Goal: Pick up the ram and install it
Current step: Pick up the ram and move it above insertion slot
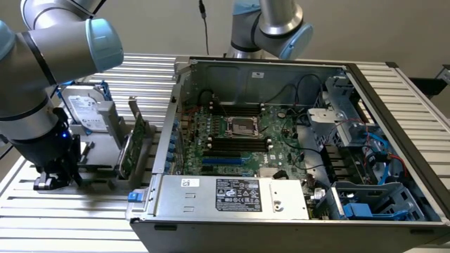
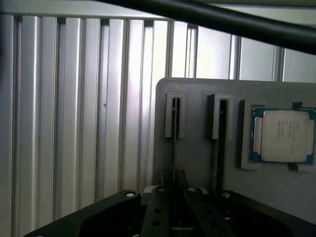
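Now the gripper (image 2: 174,183) pinches the edge-on ram (image 2: 173,148) standing in its grey holder (image 2: 197,153).

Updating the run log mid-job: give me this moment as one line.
stage: pick | pincer: shut on ram | ram: on edge in grey holder slot | case: open

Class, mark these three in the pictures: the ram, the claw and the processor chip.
ram (image 2: 173,153): wrist view, on its thin upper edge.
claw (image 2: 173,181): wrist view, midway between its fingertips.
processor chip (image 2: 280,136): wrist view, centre of its metal lid.
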